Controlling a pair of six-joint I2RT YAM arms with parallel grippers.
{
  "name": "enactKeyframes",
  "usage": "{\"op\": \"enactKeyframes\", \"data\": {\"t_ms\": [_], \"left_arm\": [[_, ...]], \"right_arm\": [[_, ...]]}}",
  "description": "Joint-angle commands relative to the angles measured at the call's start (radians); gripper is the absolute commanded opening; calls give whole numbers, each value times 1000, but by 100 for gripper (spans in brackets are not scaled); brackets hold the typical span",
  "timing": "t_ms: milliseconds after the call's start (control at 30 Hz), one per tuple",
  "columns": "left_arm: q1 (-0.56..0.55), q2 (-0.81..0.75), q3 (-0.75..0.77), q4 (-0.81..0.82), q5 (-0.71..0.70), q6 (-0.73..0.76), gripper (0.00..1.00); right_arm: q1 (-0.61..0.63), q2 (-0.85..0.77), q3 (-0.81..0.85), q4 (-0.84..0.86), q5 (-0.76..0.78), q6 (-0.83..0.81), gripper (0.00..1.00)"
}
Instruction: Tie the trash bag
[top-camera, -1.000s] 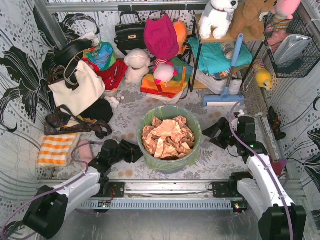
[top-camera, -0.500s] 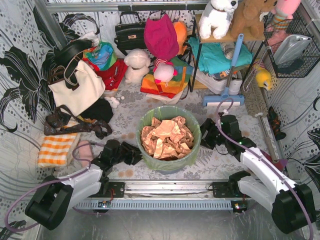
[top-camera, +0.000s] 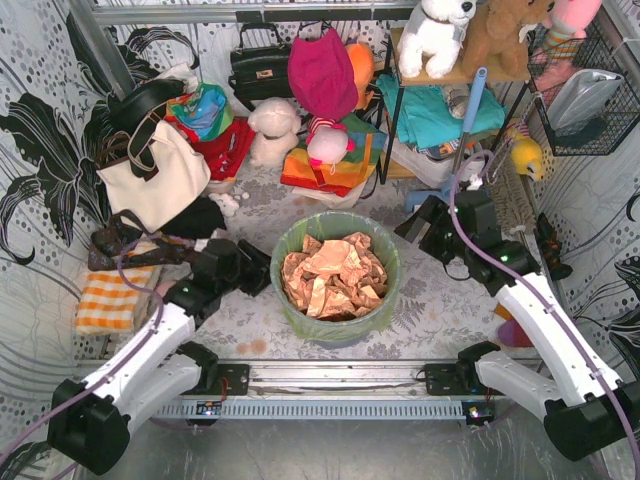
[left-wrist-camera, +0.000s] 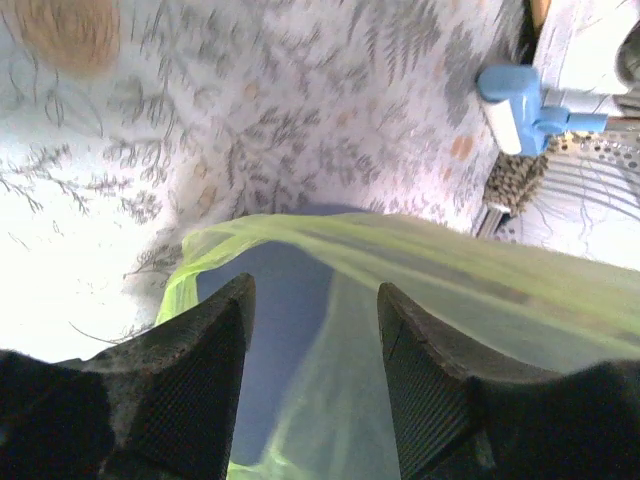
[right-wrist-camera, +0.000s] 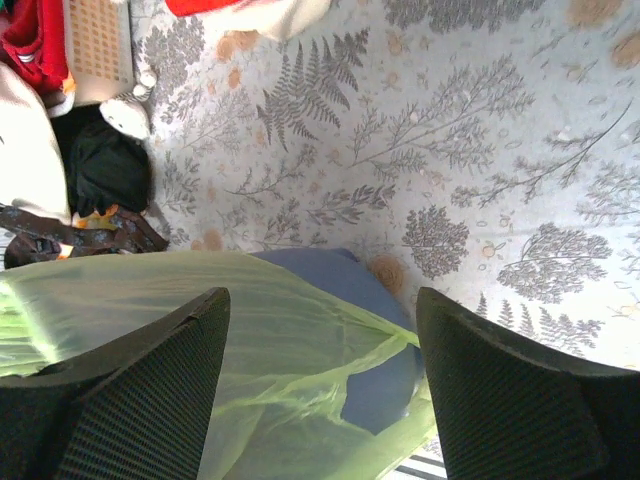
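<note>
Left of centre in the overhead view, the left gripper (left-wrist-camera: 313, 292) is part open and empty at the left rim of the thin lime-green plastic trash bag (top-camera: 340, 222). The bag lines the round blue-grey bin (right-wrist-camera: 375, 300) mid-frame. Each side should pinch loose film only, not the bin's lip. At right, the right gripper (right-wrist-camera: 322, 300) gapes wide and empty over the opposite rim. The blue floor mop (top-camera: 472, 110) crowds it from behind.

White-shelled arms (top-camera: 150, 350) with black joints, lilac cables (top-camera: 548, 322) and black cross-hatched fingers (left-wrist-camera: 190, 390)
</note>
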Motion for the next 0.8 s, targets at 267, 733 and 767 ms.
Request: {"op": "enactKeyframes", "data": {"t_ms": [267,733,767], "left_arm": [[8,27,529,-619,-347,360,64],[3,49,794,-701,4,629,64],[-2,57,793,-700,28,641,63]], "right_arm": [[6,109,432,-498,41,-168,64],[131,183,606,-611,-74,-207,55],[140,192,603,-612,-76,-212,55]]}}
